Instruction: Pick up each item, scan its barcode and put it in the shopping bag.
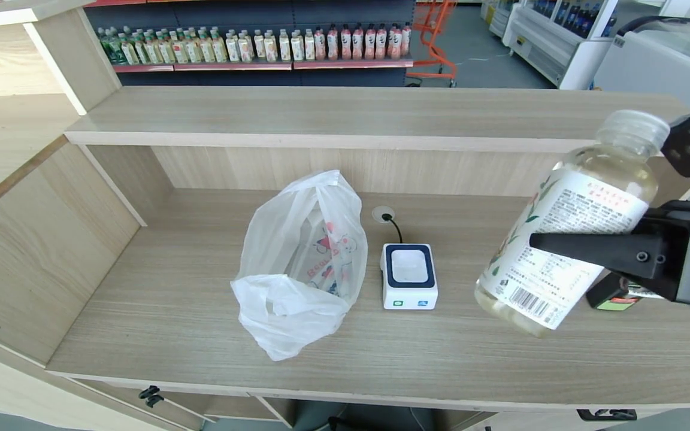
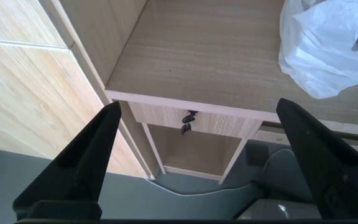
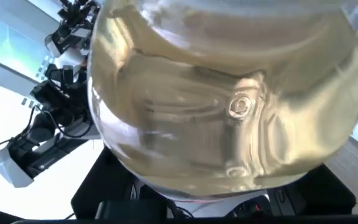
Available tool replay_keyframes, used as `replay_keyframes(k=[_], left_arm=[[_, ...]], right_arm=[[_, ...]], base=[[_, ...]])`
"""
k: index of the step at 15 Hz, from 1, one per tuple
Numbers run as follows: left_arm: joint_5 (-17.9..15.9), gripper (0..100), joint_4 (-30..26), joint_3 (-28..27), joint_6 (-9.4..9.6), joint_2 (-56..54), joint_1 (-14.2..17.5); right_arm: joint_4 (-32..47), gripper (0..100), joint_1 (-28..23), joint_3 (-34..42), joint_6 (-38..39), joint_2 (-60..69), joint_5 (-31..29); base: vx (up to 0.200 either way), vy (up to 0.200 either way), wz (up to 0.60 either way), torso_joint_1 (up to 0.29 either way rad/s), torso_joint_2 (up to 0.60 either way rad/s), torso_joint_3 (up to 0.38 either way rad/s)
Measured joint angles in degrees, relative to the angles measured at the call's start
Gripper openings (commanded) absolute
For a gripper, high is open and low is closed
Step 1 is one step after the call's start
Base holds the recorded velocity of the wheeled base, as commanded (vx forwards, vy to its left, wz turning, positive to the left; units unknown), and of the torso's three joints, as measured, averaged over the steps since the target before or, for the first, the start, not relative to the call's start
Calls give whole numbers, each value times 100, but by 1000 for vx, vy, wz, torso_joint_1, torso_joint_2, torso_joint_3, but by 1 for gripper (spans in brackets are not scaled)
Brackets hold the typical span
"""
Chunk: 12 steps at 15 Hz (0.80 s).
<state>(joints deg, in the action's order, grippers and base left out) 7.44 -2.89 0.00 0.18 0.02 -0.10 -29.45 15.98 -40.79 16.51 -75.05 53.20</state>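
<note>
Scanning step: right gripper [image 1: 547, 239] clamps the bottle [image 1: 584, 203] at frame right; barcode [image 1: 529, 302] seemingly needs turning toward the scanner [image 1: 409, 275].

wooden counter [image 1: 171, 311] | shopping bag [image 1: 300, 269], scanner [image 1: 409, 275] beside it | small dark item [image 1: 611, 299], right

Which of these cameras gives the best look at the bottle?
The head view: the whole bottle shows there, tilted, with cap, label and barcode. The right wrist view looks at its clear shoulder from close up. The left wrist view faces the counter edge and bag.
</note>
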Motion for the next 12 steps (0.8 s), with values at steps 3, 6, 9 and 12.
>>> replay_keyframes(k=[3,6,9,12], left_arm=[[-2,100,0,0,0,0,0],[-2,100,0,0,0,0,0],[0,100,-1,0,0,0,2],[0,100,0,0,0,0,0]], right_arm=[[23,0,260,140,2,126,290],[22,0,322,163,2,169,469],[22,0,413,193,-6,193,480],[22,0,501,240,-12,215,479]], base=[[0,0,0,0,0,0],[0,0,0,0,0,0],[0,0,0,0,0,0],[0,0,0,0,0,0]])
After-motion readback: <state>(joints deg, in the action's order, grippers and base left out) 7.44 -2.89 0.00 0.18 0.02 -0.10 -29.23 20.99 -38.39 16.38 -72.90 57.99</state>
